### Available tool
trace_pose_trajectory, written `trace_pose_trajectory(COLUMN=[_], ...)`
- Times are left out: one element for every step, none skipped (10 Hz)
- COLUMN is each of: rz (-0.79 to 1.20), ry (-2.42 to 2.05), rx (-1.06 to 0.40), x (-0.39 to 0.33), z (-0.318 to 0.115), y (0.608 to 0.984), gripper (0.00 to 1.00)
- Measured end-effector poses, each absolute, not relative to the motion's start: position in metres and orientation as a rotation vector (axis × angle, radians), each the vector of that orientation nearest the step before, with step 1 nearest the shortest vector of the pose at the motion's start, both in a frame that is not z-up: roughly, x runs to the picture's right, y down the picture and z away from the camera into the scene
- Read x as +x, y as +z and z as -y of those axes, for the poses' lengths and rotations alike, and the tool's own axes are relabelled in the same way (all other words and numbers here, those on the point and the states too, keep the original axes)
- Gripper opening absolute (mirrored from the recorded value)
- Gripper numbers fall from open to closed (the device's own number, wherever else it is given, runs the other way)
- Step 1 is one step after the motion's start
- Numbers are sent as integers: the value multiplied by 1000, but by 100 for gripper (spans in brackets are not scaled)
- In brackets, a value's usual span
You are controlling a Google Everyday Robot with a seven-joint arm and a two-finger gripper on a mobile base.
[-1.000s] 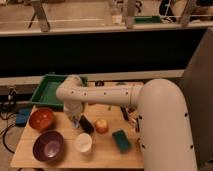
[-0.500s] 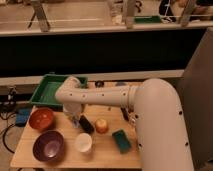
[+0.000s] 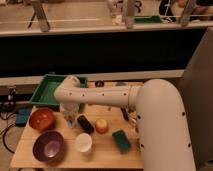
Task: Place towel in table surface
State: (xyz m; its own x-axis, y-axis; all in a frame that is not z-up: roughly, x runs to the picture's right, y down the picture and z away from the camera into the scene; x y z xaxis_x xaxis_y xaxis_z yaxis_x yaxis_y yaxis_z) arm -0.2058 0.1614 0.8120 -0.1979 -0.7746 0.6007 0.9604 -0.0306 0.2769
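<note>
Pointing down over the left part of the tabletop (image 3: 102, 150): gripper (image 3: 70, 119), at the end of the arm reaching in from the right. It stands wide open and is still opening; hard to tell whether anything sits in it. Only a pale shape there, low over the wood, possibly the towel, possibly the gripper's own body. No towel clearly made out anywhere else on the tabletop, nor in the green tray (image 3: 48, 91) at 12 o'clock of the gripper.

Around the gripper: orange bowl (image 3: 41, 119) at 9 o'clock, purple bowl (image 3: 48, 146) at 7 o'clock, dark object (image 3: 85, 124) just beside at 4 o'clock, round orange fruit (image 3: 101, 125) further along at 3 o'clock, white cup (image 3: 83, 143) at 5 o'clock, green sponge (image 3: 121, 140) well off toward 4 o'clock.

Judged from this: probably at the letting-go stage, with the gripper opening. Left to do, if the cloth is in the grasp: finish letting it go on bare wood between the bowls and the dark object, and lift away.
</note>
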Motion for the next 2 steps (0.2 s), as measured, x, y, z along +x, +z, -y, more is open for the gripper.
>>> trace_pose_trajectory(rz=[757,772], ry=[-1609,-1586], rx=[-323,-318], x=[-207,-207], z=[-161,-159], y=[812,812], gripper=[80,80])
